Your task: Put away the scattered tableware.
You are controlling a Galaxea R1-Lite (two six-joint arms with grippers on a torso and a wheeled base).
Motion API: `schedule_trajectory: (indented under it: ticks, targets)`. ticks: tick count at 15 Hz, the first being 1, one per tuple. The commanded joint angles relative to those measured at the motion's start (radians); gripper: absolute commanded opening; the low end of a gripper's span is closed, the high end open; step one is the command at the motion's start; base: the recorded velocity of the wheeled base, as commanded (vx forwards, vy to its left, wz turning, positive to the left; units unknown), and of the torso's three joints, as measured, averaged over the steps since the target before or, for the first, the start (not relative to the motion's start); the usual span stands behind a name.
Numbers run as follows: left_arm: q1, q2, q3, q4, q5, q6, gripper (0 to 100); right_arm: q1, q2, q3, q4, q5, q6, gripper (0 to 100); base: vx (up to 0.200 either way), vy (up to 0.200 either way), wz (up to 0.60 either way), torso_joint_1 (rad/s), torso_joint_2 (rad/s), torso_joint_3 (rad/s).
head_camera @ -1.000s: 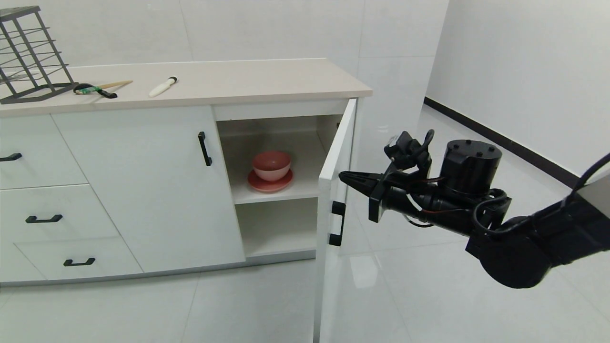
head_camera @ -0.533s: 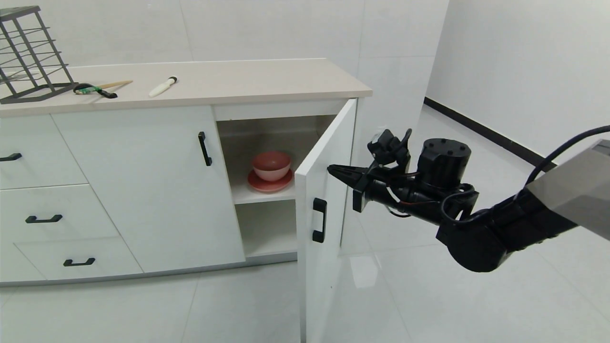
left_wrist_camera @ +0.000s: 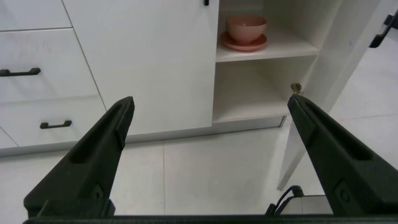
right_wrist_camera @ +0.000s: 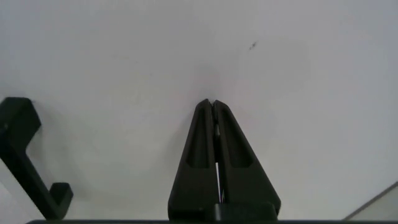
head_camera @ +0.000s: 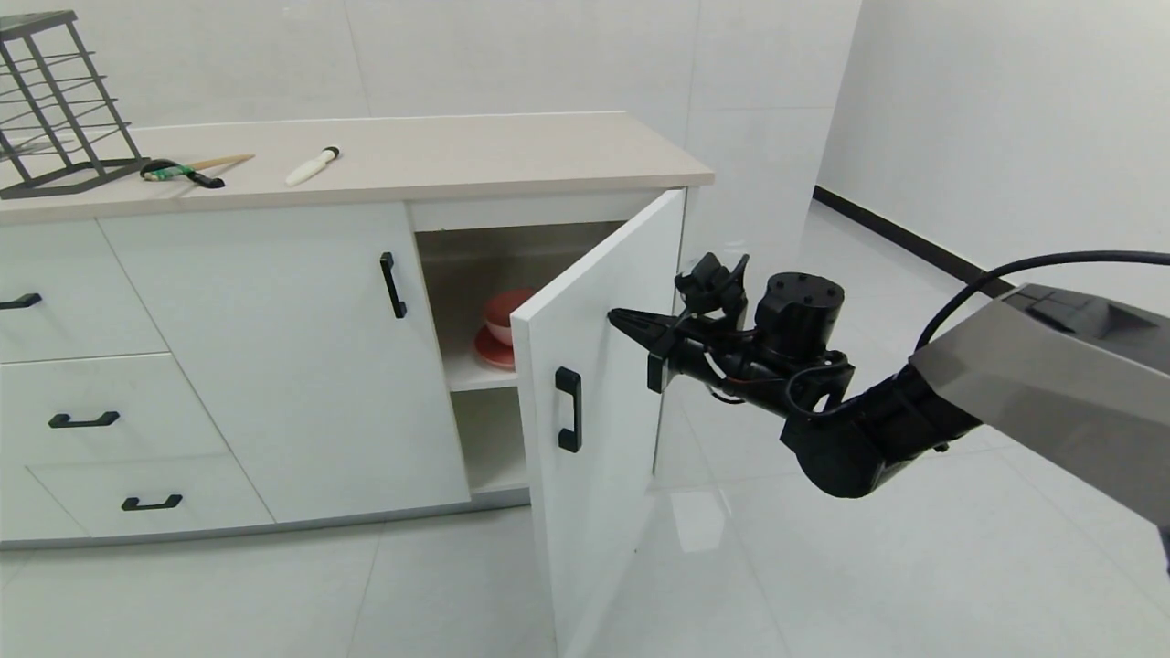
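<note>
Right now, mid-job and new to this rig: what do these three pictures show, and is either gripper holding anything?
It is a two-armed robot. The wide picture is from its head; the other two are from cameras on each wrist. The right gripper, shut and empty, has its tips against the half-open cabinet door. The left gripper hangs open, empty, facing the cabinet. Inside, a pink bowl sits on a pink plate. On the countertop: a wire rack, a wooden-handled utensil, a white-handled utensil.
</note>
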Motion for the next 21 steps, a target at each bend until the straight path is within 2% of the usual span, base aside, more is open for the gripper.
schedule_trajectory:
  ticks: [1,6,9,13,14,15,16,17,20,21]
  targets:
    - [0.000,0.000,0.000,0.000,0.001,0.000,100,-0.002,0.070,-0.078,-0.001,-0.002,0.009,0,0.000,0.000,0.00,0.000,0.00,0.000]
    - [0.000,0.000,0.000,0.000,0.001,0.000,100,-0.012,0.159,-0.211,-0.010,-0.003,0.013,0,0.000,0.000,0.00,0.000,0.00,0.000]
    - [0.000,0.000,0.000,0.000,0.001,0.000,100,-0.015,0.140,-0.175,-0.085,-0.003,0.035,0,0.000,0.000,0.00,0.000,0.00,0.000]
    - [0.000,0.000,0.000,0.000,0.001,0.001,100,-0.025,-0.162,0.169,-0.119,-0.005,0.033,0,0.000,0.000,0.00,0.000,0.00,0.000]
    - [0.000,0.000,0.000,0.000,0.001,0.001,100,-0.025,-0.162,0.169,-0.119,-0.005,0.033,0,0.000,0.000,0.00,0.000,0.00,0.000]
    - [0.000,0.000,0.000,0.000,0.001,0.000,100,-0.041,-0.352,0.355,-0.124,0.001,0.032,0,0.000,0.000,0.00,0.000,0.00,0.000]
    - [0.000,0.000,0.000,0.000,0.001,0.001,100,-0.048,-0.396,0.402,-0.130,0.001,0.032,0,0.000,0.000,0.00,0.000,0.00,0.000]
    - [0.000,0.000,0.000,0.000,0.001,0.000,100,-0.064,-0.518,0.522,-0.142,0.003,0.032,0,0.000,0.000,0.00,0.000,0.00,0.000]
    - [0.000,0.000,0.000,-0.002,-0.001,0.001,100,-0.115,-0.758,0.718,-0.141,0.006,0.032,0,0.000,0.000,0.00,0.000,0.00,0.000]
    - [0.000,0.000,0.000,-0.002,-0.001,0.001,100,-0.167,-0.910,0.829,-0.136,0.006,0.032,0,0.000,0.000,0.00,0.000,0.00,0.000]
